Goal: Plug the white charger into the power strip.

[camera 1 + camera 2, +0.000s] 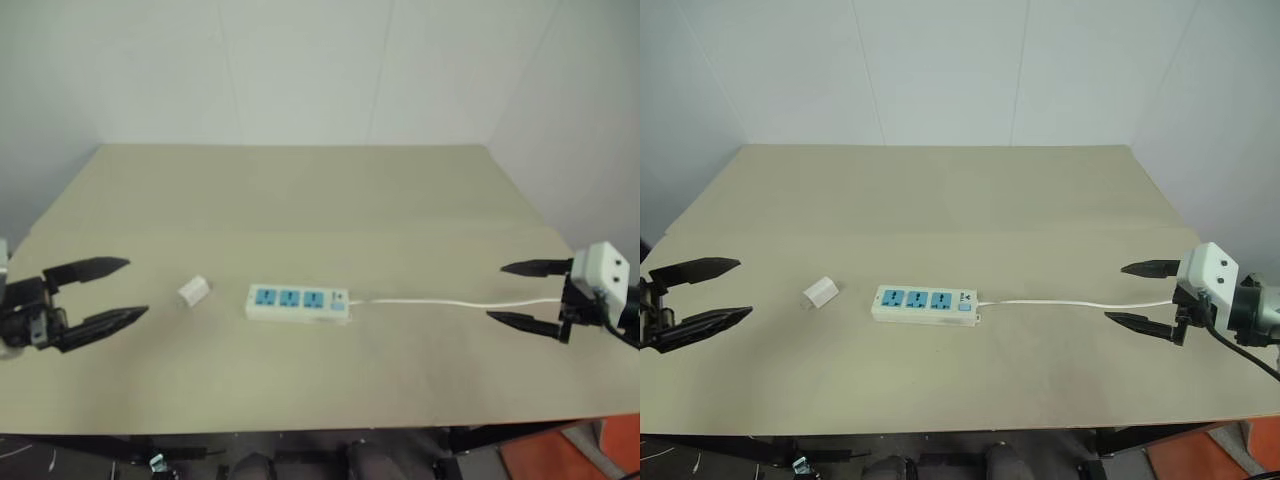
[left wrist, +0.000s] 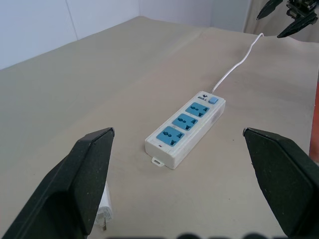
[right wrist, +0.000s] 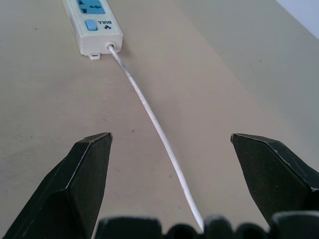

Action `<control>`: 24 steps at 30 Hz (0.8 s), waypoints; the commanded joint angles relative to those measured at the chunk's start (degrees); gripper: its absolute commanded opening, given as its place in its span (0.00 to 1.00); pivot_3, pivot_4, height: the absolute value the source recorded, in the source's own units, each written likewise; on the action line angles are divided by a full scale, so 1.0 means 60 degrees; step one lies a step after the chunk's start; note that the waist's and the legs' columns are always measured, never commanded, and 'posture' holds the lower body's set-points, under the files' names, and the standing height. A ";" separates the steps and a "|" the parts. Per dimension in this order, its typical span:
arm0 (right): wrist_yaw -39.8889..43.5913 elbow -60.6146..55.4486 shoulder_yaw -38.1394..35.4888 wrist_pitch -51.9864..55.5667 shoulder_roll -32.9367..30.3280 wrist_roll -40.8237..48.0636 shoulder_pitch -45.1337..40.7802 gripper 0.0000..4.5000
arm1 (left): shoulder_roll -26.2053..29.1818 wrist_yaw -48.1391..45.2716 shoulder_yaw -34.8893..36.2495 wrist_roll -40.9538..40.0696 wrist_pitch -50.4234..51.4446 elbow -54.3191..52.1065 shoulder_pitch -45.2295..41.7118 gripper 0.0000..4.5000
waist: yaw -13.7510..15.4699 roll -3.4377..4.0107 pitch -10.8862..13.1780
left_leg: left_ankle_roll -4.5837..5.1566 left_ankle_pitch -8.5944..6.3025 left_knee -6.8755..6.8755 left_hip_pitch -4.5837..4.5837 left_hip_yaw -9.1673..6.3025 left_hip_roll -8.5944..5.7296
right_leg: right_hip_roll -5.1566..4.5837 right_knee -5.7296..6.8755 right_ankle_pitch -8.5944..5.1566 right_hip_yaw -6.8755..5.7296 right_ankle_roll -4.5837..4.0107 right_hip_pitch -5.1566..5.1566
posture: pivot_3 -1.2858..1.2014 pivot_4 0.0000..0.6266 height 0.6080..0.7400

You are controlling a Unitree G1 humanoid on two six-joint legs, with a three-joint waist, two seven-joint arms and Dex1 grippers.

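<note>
1. Head views: the white charger [image 1: 194, 291] lies on the desk [image 1: 300, 190], just left of the power strip [image 1: 299, 302], whose long axis runs left-right; the left gripper [image 1: 128, 290] is nearer, fingers spread, empty, pointing right
2. Left wrist view: charger partly hidden behind one of the fingers [image 2: 79, 179], strip beyond
3. Right wrist view: the right gripper [image 3: 169, 142], released, straddles the cord [image 3: 149, 107]
</note>
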 commanded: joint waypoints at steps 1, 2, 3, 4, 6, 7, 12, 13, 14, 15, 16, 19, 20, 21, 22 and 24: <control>-0.0061 -0.0171 -0.0263 -0.0153 -0.0056 0.0077 -0.0019 0.99 | 0.0109 0.0161 -0.0036 0.0139 -0.0451 -0.0162 -0.0156 1.00 | -0.0001 0.0000 0.0000 | 0.0000 0.0000 0.0000 0.0000 0.0000 0.0000 | 0.0000 0.0000 0.0000 0.0000 0.0000 0.0000 | 0.52 0.24 1.00; -0.0049 -0.0145 -0.0241 -0.0163 -0.0051 0.0077 -0.0046 0.99 | 0.0083 0.0250 -0.0085 0.0263 -0.0608 -0.0118 -0.0219 1.00 | 0.0002 0.0000 0.0000 | 0.0000 0.0000 0.0000 0.0000 0.0000 0.0000 | 0.0000 0.0000 0.0000 0.0000 -0.0001 0.0001 | 0.52 0.24 1.00; -0.0019 -0.0114 -0.0216 -0.0137 -0.0055 0.0099 -0.0089 0.99 | 0.0055 0.0386 -0.0131 0.0343 -0.0727 -0.0094 -0.0296 1.00 | 0.0003 0.0000 0.0000 | 0.0000 0.0000 0.0000 0.0000 0.0000 0.0000 | 0.0000 0.0000 0.0000 0.0000 -0.0001 0.0001 | 0.52 0.24 1.00; -0.0002 -0.0090 -0.0191 -0.0125 -0.0060 0.0106 -0.0132 0.99 | -0.0033 0.0595 -0.0159 0.0389 -0.0836 -0.0108 -0.0398 1.00 | 0.0004 0.0000 0.0000 | 0.0000 0.0000 0.0000 0.0001 0.0000 0.0000 | 0.0000 0.0000 0.0000 0.0000 -0.0001 0.0001 | 0.52 0.24 1.00; 0.0008 -0.0054 -0.0136 -0.0118 -0.0050 0.0105 -0.0219 0.99 | -0.0287 0.1037 -0.0192 0.0388 -0.1051 -0.0186 -0.0618 1.00 | 0.0010 0.0000 0.0000 | 0.0000 0.0000 0.0000 0.0000 0.0000 -0.0001 | 0.0000 -0.0001 0.0001 0.0000 0.0002 0.0002 | 0.52 0.24 1.00; 0.0001 -0.0042 -0.0110 -0.0128 -0.0037 0.0093 -0.0250 0.99 | -0.0345 0.1163 -0.0216 0.0387 -0.1083 -0.0207 -0.0685 1.00 | 0.0014 0.0000 0.0000 | 0.0000 0.0000 0.0000 0.0000 0.0000 -0.0001 | 0.0000 -0.0001 0.0005 0.0001 0.0008 0.0003 | 0.52 0.24 1.00; -0.0003 -0.0128 -0.0079 -0.0142 0.0045 0.0104 -0.0212 0.99 | 0.0126 0.0581 -0.0178 -0.0027 -0.0459 -0.0068 -0.0366 1.00 | -0.0023 -0.0003 0.0002 | 0.0000 0.0000 0.0000 -0.0002 0.0000 0.0001 | 0.0002 0.0000 0.0018 0.0000 0.0030 0.0000 | 0.52 0.24 1.00; 0.0006 -0.0133 -0.0074 -0.0149 0.0062 0.0101 -0.0202 0.99 | 0.0136 0.0464 -0.0131 -0.0057 -0.0469 -0.0105 -0.0282 1.00 | -0.0030 -0.0002 0.0002 | 0.0000 0.0000 0.0000 -0.0002 0.0000 0.0000 | 0.0003 0.0000 0.0017 0.0000 0.0029 -0.0001 | 0.52 0.24 1.00; 0.0030 -0.0140 -0.0070 -0.0146 0.0075 0.0113 -0.0197 0.99 | 0.0110 0.0451 -0.0090 -0.0073 -0.0504 -0.0160 -0.0217 1.00 | -0.0030 -0.0002 0.0002 | 0.0000 0.0000 0.0000 -0.0001 0.0001 0.0000 | 0.0002 0.0000 0.0016 0.0001 0.0027 0.0000 | 0.52 0.24 1.00; 0.0084 -0.0152 -0.0066 -0.0094 0.0101 0.0183 -0.0202 0.99 | 0.0041 0.0427 -0.0061 -0.0159 -0.0534 -0.0164 -0.0204 1.00 | -0.0029 -0.0002 0.0002 | 0.0000 0.0000 0.0000 0.0000 0.0001 0.0000 | 0.0002 0.0000 0.0014 0.0001 0.0024 0.0000 | 0.52 0.24 1.00; 0.0114 -0.0212 0.0028 -0.0009 0.0181 0.0260 -0.0263 0.99 | 0.0019 0.0456 -0.0064 -0.0195 -0.0516 -0.0183 -0.0171 1.00 | -0.0030 -0.0002 0.0002 | 0.0000 0.0000 0.0000 0.0000 0.0001 0.0001 | 0.0002 0.0000 0.0014 0.0001 0.0023 0.0000 | 0.52 0.24 1.00; 0.0070 -0.0331 0.0607 0.0065 0.0646 0.0255 -0.0631 0.99 | 0.0041 0.0431 -0.0281 -0.0140 -0.0557 -0.0138 -0.0099 1.00 | -0.0056 -0.0004 0.0001 | 0.0000 0.0000 0.0000 0.0002 0.0000 0.0002 | 0.0003 0.0001 0.0006 0.0000 0.0009 0.0001 | 0.52 0.24 1.00; 0.0050 -0.0341 0.0797 0.0064 0.0814 0.0211 -0.0765 0.99 | 0.0043 0.0411 -0.0371 -0.0084 -0.0598 -0.0112 -0.0093 1.00 | -0.0081 -0.0005 0.0000 | 0.0000 0.0000 0.0000 0.0008 0.0000 0.0003 | 0.0003 0.0001 0.0006 0.0001 0.0009 0.0004 | 0.52 0.24 1.00; 0.0043 -0.0332 0.1018 0.0044 0.1018 0.0151 -0.0935 0.99 | 0.0046 0.0420 -0.0495 0.0000 -0.0642 -0.0061 -0.0114 1.00 | -0.0083 -0.0005 0.0000 | 0.0000 0.0000 0.0000 0.0010 0.0000 0.0005 | 0.0006 0.0001 0.0007 0.0002 0.0009 0.0006 | 0.52 0.24 1.00; 0.0082 -0.0238 0.1379 0.0101 0.1406 0.0175 -0.1276 0.99 | 0.0102 0.0407 -0.0695 0.0107 -0.0672 0.0039 -0.0186 1.00 | -0.0079 -0.0004 0.0000 | 0.0000 0.0000 0.0000 0.0010 0.0000 0.0004 | 0.0006 0.0002 0.0007 0.0003 0.0009 0.0005 | 0.52 0.24 1.00; 0.0185 0.0023 0.1963 -0.0046 0.2115 0.0143 -0.1834 0.99 | 0.0237 0.0284 -0.0977 0.0233 -0.0743 0.0213 -0.0286 1.00 | -0.0067 -0.0003 0.0002 | 0.0000 0.0000 -0.0001 0.0006 0.0000 0.0004 | 0.0009 0.0005 0.0010 0.0002 0.0013 0.0000 | 0.52 0.24 1.00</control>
